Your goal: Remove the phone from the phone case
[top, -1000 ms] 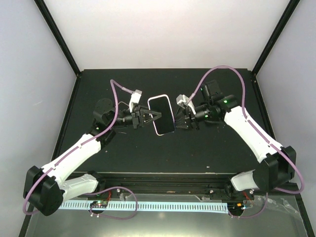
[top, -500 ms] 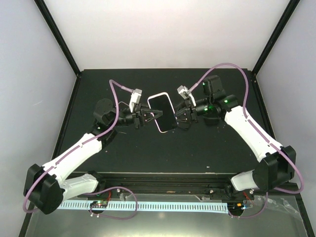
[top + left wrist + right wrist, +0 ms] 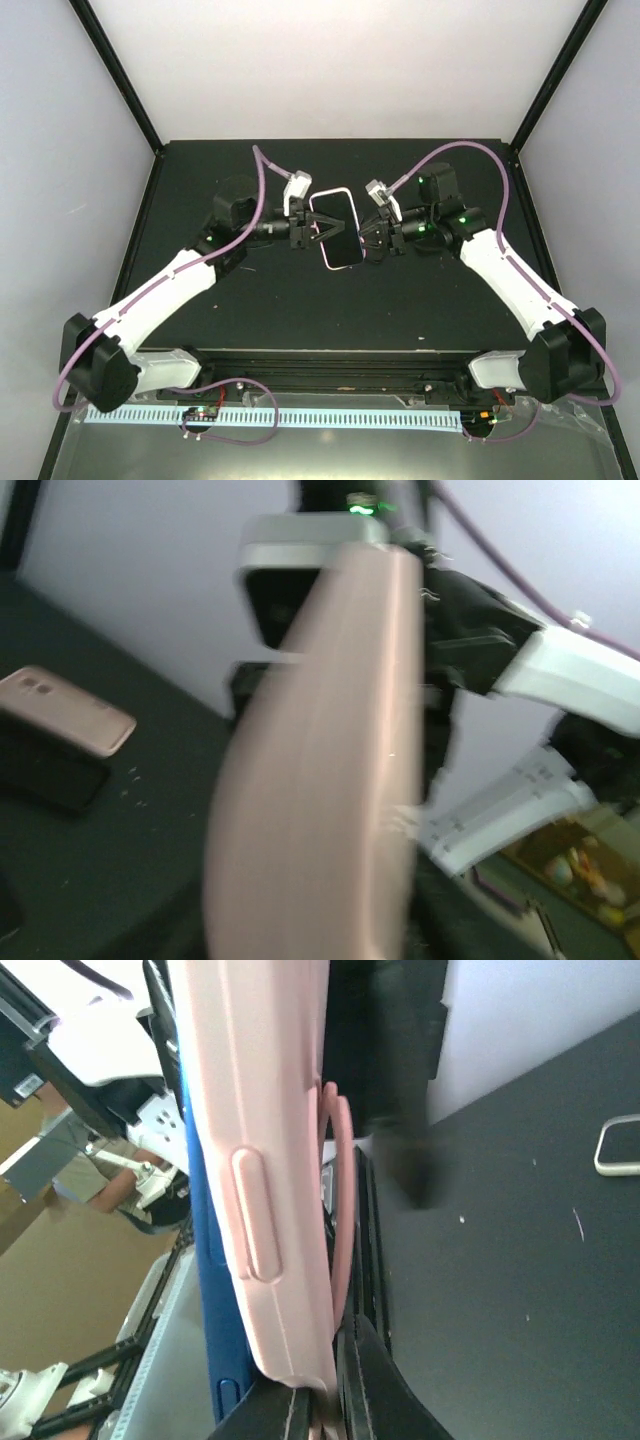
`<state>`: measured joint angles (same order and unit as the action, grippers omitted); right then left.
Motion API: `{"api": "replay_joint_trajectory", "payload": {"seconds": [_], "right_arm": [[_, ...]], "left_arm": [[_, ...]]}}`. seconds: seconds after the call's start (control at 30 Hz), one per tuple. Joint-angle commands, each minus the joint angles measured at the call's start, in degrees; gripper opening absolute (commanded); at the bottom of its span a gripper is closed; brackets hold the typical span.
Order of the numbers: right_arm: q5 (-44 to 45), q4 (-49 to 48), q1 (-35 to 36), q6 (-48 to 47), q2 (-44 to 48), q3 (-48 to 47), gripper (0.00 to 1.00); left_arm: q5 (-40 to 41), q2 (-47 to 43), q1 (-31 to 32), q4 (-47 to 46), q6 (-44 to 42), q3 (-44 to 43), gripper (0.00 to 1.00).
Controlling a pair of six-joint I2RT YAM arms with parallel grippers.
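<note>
The phone in its pink case (image 3: 337,228) hangs in the air above the middle of the table, screen up, held by my right gripper alone. My left gripper (image 3: 312,228) is open around its left edge and my right gripper (image 3: 368,236) grips its right edge. In the right wrist view the pink case (image 3: 265,1160) stands edge-on, with the phone's blue side (image 3: 205,1260) showing along it. A thin pink lip (image 3: 341,1210) stands off from the case, and my fingers (image 3: 290,1410) are closed on the case's lower edge. In the left wrist view my open fingers are dark blurs on both sides of the case (image 3: 320,780).
The left wrist view shows a rose-gold slab (image 3: 65,720) lying on the black table (image 3: 250,300) at the left. The right wrist view shows a small pale rounded frame (image 3: 620,1145) on the table. Black frame posts (image 3: 120,80) stand at the back corners.
The right gripper has carried the phone a little to the right. The left arm has stretched forward, and the right wrist has closed in on the phone's edge.
</note>
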<state>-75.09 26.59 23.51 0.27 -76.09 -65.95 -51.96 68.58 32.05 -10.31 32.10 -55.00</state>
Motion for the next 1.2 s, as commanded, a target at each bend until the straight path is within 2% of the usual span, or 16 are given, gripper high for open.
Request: {"api": "replay_joint_trajectory", "payload": {"seconds": [0.0,0.07,0.1,0.3,0.4,0.53,0.67,0.73,0.83,1.03,1.17], "right_arm": [[2.87,-6.72,0.88,5.75,1.91,3.52,0.01],[4.91,-7.60,0.04,7.98,1.92,5.99,0.01],[5.87,-8.01,-0.44,8.89,1.98,7.00,0.01],[14.59,-12.71,-1.97,14.31,4.84,14.39,0.01],[23.12,-14.29,-1.93,18.16,6.29,17.67,0.01],[36.33,-14.26,-1.95,25.84,5.38,20.91,0.01],[38.33,-5.29,-1.96,25.40,2.41,18.69,0.01],[39.36,2.54,-1.96,23.10,0.09,16.12,0.01],[43.15,7.65,-1.98,21.95,-0.12,15.89,0.01],[39.62,7.63,-3.96,23.08,-0.84,18.72,0.01],[41.17,7.21,-4.17,25.88,-1.64,18.60,0.01]], "left_arm": [[14.88,4.17,0.96,13.37,-4.91,-6.05,0.57],[20.59,3.63,0.99,16.12,-6.46,-7.60,0.69],[22.80,3.05,1.05,17.42,-7.52,-8.06,0.71],[45.65,-1.13,1.56,26.75,-9.07,-4.93,0.78],[52.92,-2.98,5.05,27.47,-8.91,-0.92,0.78],[58.74,-2.38,13.35,27.12,-8.81,2.00,0.76],[59.89,3.10,21.17,26.30,-8.29,1.45,0.71],[59.80,8.16,24.79,26.79,-8.47,-1.35,0.68],[62.79,14.43,30.09,27.78,-9.54,-5.95,0.67],[65.63,21.68,34.80,27.14,-9.86,-11.25,0.69],[68.35,23.96,35.69,28.47,-8.06,-12.67,0.69]]}}
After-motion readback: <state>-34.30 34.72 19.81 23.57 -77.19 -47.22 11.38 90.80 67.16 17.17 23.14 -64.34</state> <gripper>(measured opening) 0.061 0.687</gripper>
